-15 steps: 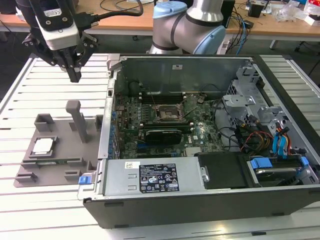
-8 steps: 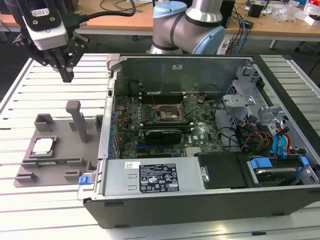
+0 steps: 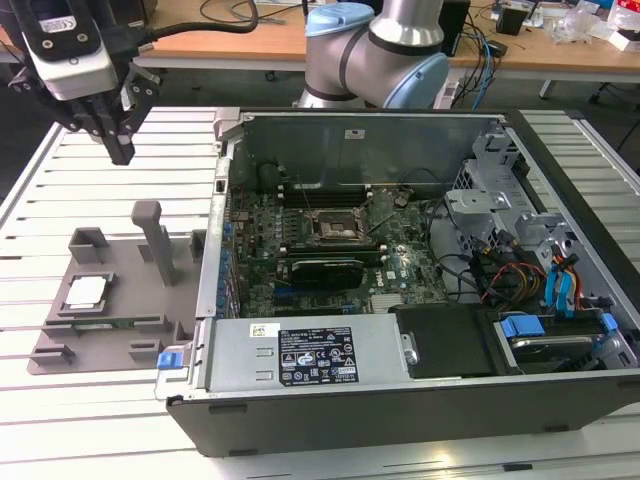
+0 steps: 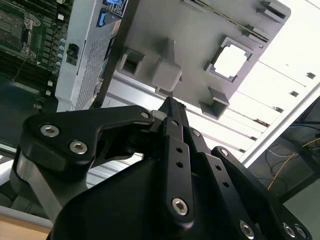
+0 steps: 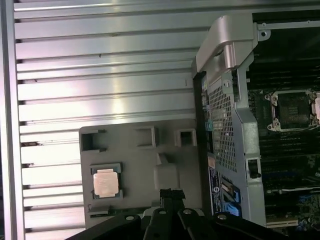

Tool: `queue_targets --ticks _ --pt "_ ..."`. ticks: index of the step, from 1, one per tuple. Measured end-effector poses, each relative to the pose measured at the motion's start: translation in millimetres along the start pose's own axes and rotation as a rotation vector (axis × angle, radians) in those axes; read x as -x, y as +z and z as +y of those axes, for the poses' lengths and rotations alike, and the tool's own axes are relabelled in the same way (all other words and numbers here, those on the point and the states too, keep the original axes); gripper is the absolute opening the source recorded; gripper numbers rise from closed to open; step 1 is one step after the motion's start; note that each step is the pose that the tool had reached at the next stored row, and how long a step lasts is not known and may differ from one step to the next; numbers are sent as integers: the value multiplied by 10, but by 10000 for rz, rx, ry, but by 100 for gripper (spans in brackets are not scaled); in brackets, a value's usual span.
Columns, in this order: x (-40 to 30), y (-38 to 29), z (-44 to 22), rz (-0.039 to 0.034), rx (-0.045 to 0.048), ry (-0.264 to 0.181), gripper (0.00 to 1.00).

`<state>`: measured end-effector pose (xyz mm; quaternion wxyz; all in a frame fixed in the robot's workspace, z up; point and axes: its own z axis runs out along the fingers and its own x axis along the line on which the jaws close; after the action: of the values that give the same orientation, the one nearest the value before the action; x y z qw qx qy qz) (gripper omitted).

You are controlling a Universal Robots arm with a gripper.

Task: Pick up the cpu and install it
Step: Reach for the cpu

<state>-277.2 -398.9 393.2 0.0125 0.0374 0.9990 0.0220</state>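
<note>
The cpu (image 3: 85, 292) is a small pale square chip lying flat in a recess of the grey holder plate (image 3: 120, 335), on the exterior view's left beside the computer case. It also appears in both wrist views, cpu (image 4: 231, 61) and cpu (image 5: 106, 182). My gripper (image 3: 121, 155) hangs well above the slatted table, beyond the holder plate and apart from the chip, fingers down and shut with nothing between them. The gripper (image 4: 171, 106) and gripper (image 5: 171, 192) look the same from the wrist. The open dark socket (image 3: 335, 226) sits on the motherboard inside the case.
The open computer case (image 3: 400, 400) fills the centre and right, with a long black card (image 3: 325, 270), power supply (image 3: 310, 352) and drive bays with cables (image 3: 540, 280). A grey upright post (image 3: 152, 238) rises from the holder plate. Slatted metal table (image 3: 60, 420) lies all around.
</note>
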Motion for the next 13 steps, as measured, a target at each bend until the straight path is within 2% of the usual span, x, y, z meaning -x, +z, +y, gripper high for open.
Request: queue_targets --ticks 3,5,13 --pt "-101 -3 -8 0 0 0 11" --pt "-131 -3 -10 0 0 0 11" --pt "-344 -7 -26 0 0 0 11"
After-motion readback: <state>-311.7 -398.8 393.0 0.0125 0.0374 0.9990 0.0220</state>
